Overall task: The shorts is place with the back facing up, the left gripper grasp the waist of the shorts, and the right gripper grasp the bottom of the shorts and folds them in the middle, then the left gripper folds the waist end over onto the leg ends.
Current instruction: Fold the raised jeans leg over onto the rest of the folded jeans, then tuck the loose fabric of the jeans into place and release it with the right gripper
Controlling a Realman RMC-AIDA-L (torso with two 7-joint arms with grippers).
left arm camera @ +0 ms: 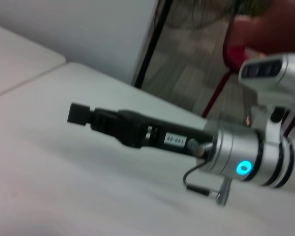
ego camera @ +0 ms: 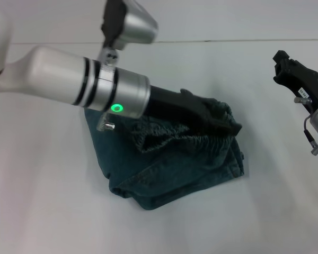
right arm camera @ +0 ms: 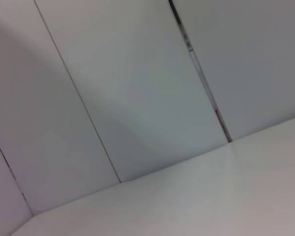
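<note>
Dark teal denim shorts [ego camera: 175,169] lie bunched and folded in the middle of the white table. The gathered elastic waist [ego camera: 161,135] is lifted off the table and drawn over the lower layers. My left gripper [ego camera: 225,126] reaches in from the left and is opening over the waist fabric at the heap's right side. My right gripper [ego camera: 285,62] hangs apart at the right edge, raised above the table, holding nothing. The left wrist view shows that same right gripper [left arm camera: 79,114] side-on over bare table. The leg ends are hidden under the folds.
The white table [ego camera: 53,211] spreads on all sides of the shorts. Its far edge meets a pale wall [right arm camera: 137,98]. Beyond the table's edge, the left wrist view shows a dark floor and a red chair [left arm camera: 236,44].
</note>
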